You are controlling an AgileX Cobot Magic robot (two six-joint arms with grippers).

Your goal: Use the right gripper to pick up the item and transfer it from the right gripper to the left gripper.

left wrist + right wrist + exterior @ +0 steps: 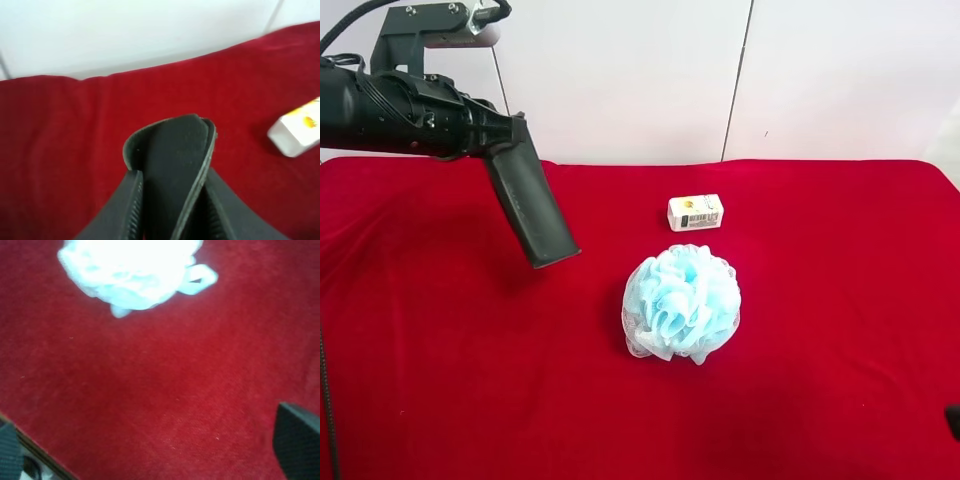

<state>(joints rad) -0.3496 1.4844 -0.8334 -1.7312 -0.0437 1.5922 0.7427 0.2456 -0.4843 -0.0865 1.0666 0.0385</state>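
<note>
Red-clothed table (840, 400) carries a blue mesh puff (682, 302) and white box (695, 212)

Own hardware: mostly black, one grey mount.
My left arm (390, 105) is black and ribbed, with a black cable (345, 25) and a screwed grey bracket (415, 25) on top. Left gripper (170, 220) fingers (125, 210) are black with ridged edges; right gripper (151, 446) fingertips (297, 440) are dark and blurred.

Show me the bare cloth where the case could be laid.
Widest: the red cloth at the exterior view's left, under the held case. Also free: the view's right, past the puff, and the near edge. Crowded only mid-table, where the white box sits just beyond the puff.
</note>
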